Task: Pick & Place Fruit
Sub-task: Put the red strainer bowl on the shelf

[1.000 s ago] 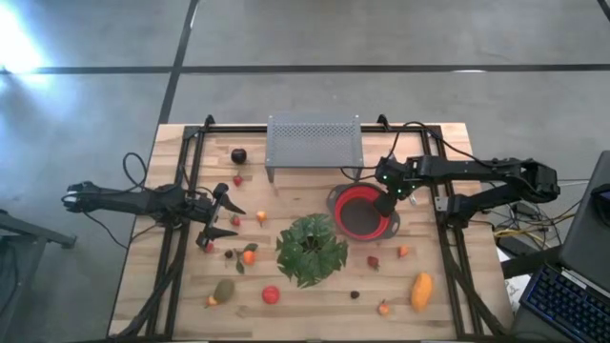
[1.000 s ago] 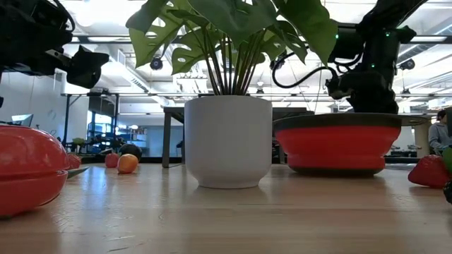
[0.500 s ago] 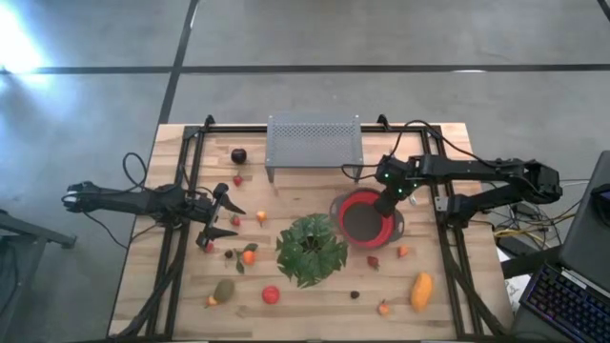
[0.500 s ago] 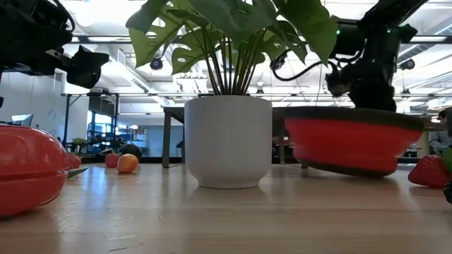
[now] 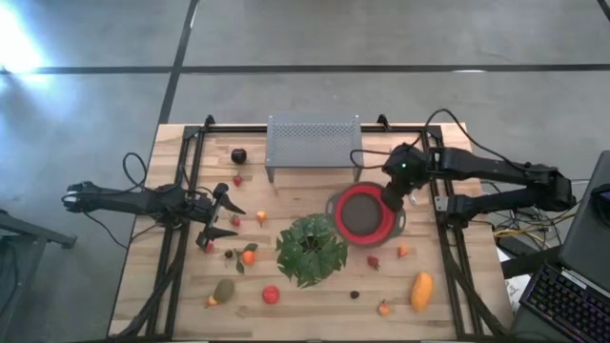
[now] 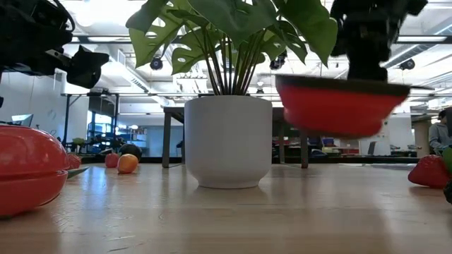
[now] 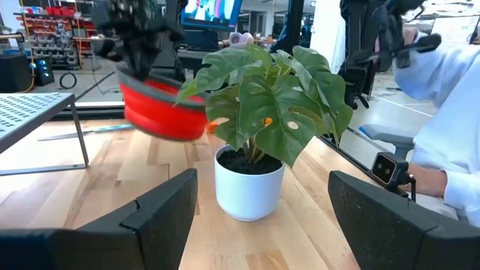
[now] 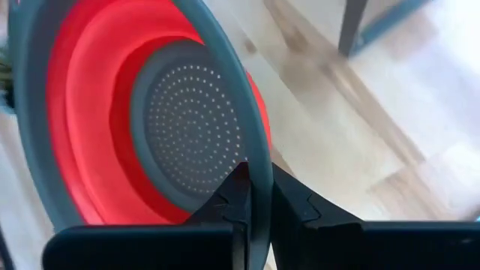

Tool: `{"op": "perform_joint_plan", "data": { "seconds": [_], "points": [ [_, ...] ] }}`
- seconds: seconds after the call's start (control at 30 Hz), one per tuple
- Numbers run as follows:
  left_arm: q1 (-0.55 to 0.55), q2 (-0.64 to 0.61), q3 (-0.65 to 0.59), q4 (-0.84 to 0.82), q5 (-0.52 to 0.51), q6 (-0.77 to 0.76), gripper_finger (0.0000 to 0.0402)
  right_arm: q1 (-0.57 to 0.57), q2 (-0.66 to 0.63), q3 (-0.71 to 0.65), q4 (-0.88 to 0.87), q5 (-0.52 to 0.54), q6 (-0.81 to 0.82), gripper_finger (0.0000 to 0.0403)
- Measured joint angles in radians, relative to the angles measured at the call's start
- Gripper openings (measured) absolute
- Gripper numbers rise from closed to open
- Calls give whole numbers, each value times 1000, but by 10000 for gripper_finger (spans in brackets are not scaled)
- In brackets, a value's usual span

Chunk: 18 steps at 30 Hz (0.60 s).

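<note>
The right gripper (image 5: pixel 393 198) is pinched tight on the grey rim of the red colander bowl (image 5: pixel 364 215), one finger inside the rim and one outside, as the right wrist view shows (image 8: pixel 253 196). In the low view the bowl (image 6: pixel 339 104) hangs clear above the table (image 6: pixel 233 219), slightly tilted, with nothing under it. From above, the bowl lies on the side of this gripper toward the green potted plant (image 5: pixel 311 250), and the grey perforated metal shelf (image 5: pixel 314 140) stands near the gripper at the back of the table.

The left gripper (image 5: pixel 218 219) waits well away at the left side of the table with its fingers spread wide and nothing between them; its wrist view looks past both fingers (image 7: pixel 165 217) at the plant's white pot (image 7: pixel 248 190) and the raised bowl (image 7: pixel 161 112). At the edge of that view a person's sleeve (image 7: pixel 450 105) shows beyond the table.

The fruit all lies on the table, none in the bowl. Near the left gripper are a small yellow-orange piece (image 5: pixel 260 217), an orange fruit (image 5: pixel 249 255) and a small red one (image 5: pixel 235 220); a dark purple round fruit (image 5: pixel 238 155) sits farther back. A red round fruit (image 5: pixel 271 295) and an olive-green piece (image 5: pixel 224 290) lie toward the front. Below the right gripper's side lie a strawberry (image 5: pixel 373 261), a small orange piece (image 5: pixel 403 252) and a yellow-orange oblong fruit (image 5: pixel 420 291).
</note>
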Motion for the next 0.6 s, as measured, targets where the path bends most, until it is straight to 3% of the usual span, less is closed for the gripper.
{"op": "perform_joint_plan", "data": {
  "seconds": [0.33,0.6],
  "points": [
    [0,0,0,0,0,0,305,-32,116,287,-154,3,-106,15],
    [0,0,0,0,0,0,305,-193,289,515,-276,-16,-223,15]
  ]
}}
